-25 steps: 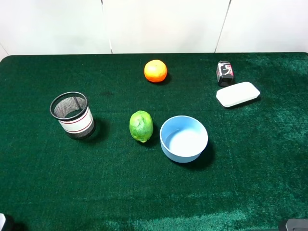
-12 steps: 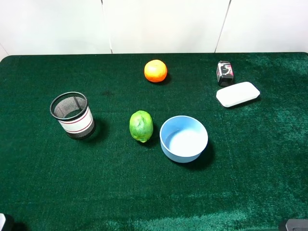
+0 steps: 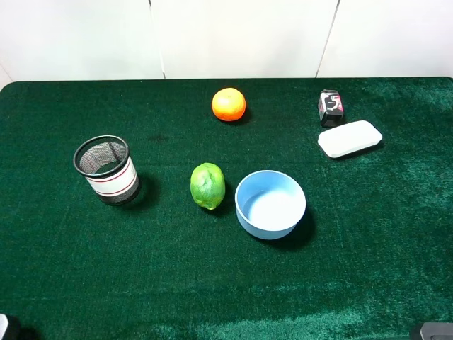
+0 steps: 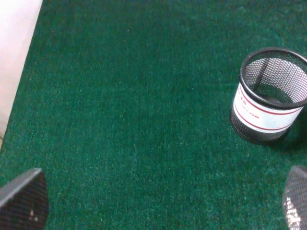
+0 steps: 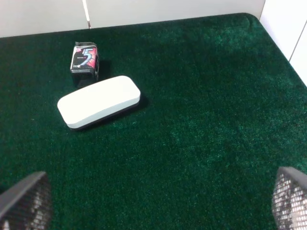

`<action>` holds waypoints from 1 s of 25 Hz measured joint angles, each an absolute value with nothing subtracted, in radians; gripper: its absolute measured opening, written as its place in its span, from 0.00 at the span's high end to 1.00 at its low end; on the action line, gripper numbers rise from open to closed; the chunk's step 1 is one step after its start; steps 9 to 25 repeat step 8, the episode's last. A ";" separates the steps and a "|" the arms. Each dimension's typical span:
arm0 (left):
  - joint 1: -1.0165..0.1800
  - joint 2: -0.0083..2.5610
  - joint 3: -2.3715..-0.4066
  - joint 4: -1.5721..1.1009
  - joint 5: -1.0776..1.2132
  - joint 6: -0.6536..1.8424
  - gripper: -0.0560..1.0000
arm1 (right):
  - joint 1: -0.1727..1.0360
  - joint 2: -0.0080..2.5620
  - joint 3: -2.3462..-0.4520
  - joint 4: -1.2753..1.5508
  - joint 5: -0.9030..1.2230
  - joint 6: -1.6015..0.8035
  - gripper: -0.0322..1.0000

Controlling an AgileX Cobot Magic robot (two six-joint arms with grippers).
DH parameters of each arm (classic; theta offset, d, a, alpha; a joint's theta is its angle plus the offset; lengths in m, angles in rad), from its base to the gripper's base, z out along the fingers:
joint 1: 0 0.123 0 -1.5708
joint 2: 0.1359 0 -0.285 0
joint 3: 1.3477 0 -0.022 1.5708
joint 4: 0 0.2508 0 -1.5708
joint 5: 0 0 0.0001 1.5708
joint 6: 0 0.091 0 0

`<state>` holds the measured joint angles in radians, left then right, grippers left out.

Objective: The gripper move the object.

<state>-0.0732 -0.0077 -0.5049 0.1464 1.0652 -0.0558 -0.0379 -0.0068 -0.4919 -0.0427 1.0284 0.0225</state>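
Observation:
The light blue bowl (image 3: 270, 205) stands upright and empty on the green cloth, right of the table's middle, in the exterior view only. A green fruit (image 3: 207, 185) lies just left of it, with a small gap. My left gripper (image 4: 158, 201) is open and empty, its fingertips (image 4: 21, 199) wide apart over bare cloth near the left edge. My right gripper (image 5: 157, 201) is open and empty, its fingertips (image 5: 290, 199) wide apart over the right side of the table. Both are far from the bowl; only arm bits show at the exterior view's bottom corners.
A black mesh cup with a white band (image 3: 107, 169) stands at the left, also in the left wrist view (image 4: 268, 96). An orange (image 3: 228, 104) lies at the back. A flat white block (image 3: 349, 138) (image 5: 99, 101) and a small dark packet (image 3: 330, 107) (image 5: 85, 58) lie at the back right.

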 joint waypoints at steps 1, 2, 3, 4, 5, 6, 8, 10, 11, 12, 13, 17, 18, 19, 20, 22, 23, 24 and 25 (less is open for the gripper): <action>-0.073 -0.008 -0.505 0.146 1.065 -0.056 0.01 | -0.038 -0.007 -0.492 -0.043 1.028 0.022 0.30; -0.073 -0.008 -0.505 0.146 1.065 -0.056 0.01 | -0.038 -0.007 -0.492 -0.043 1.028 0.022 0.30; -0.073 -0.008 -0.505 0.146 1.065 -0.056 0.01 | -0.038 -0.007 -0.492 -0.043 1.028 0.022 0.30; -0.073 -0.008 -0.505 0.146 1.065 -0.056 0.01 | -0.038 -0.007 -0.492 -0.043 1.028 0.022 0.30; -0.073 -0.008 -0.505 0.146 1.065 -0.056 0.01 | -0.038 -0.007 -0.492 -0.043 1.028 0.022 0.30; -0.073 -0.008 -0.505 0.146 1.065 -0.056 0.01 | -0.038 -0.007 -0.492 -0.043 1.028 0.022 0.30; -0.073 -0.008 -0.505 0.146 1.065 -0.056 0.01 | -0.038 -0.007 -0.492 -0.043 1.028 0.022 0.30; -0.073 -0.008 -0.505 0.146 1.065 -0.056 0.01 | -0.038 -0.007 -0.492 -0.043 1.028 0.022 0.30; -0.073 -0.008 -0.505 0.146 1.065 -0.056 0.01 | -0.038 -0.007 -0.492 -0.043 1.028 0.022 0.30; -0.073 -0.008 -0.505 0.146 1.065 -0.056 0.01 | -0.038 -0.007 -0.492 -0.043 1.028 0.022 0.30; -0.073 -0.008 -0.505 0.146 1.065 -0.056 0.01 | -0.038 -0.007 -0.492 -0.043 1.028 0.022 0.30; -0.073 -0.008 -0.505 0.146 1.065 -0.056 0.01 | -0.038 -0.007 -0.492 -0.043 1.028 0.022 0.30; -0.073 -0.008 -0.505 0.146 1.065 -0.056 0.01 | -0.038 -0.007 -0.492 -0.043 1.028 0.022 0.30; -0.073 -0.008 -0.505 0.146 1.065 -0.056 0.01 | -0.038 -0.007 -0.492 -0.043 1.028 0.022 0.30; -0.073 -0.008 -0.505 0.146 1.065 -0.056 0.01 | -0.038 -0.007 -0.492 -0.043 1.028 0.022 0.30; -0.073 -0.008 -0.505 0.146 1.065 -0.056 0.01 | -0.038 -0.007 -0.492 -0.043 1.028 0.022 0.30; -0.073 -0.008 -0.505 0.146 1.065 -0.056 0.01 | -0.038 -0.007 -0.492 -0.043 1.028 0.022 0.30; -0.073 -0.008 -0.505 0.146 1.065 -0.056 0.01 | -0.038 -0.007 -0.492 -0.043 1.028 0.022 0.30; -0.073 -0.008 -0.505 0.146 1.065 -0.056 0.01 | -0.038 -0.007 -0.492 -0.043 1.028 0.022 0.30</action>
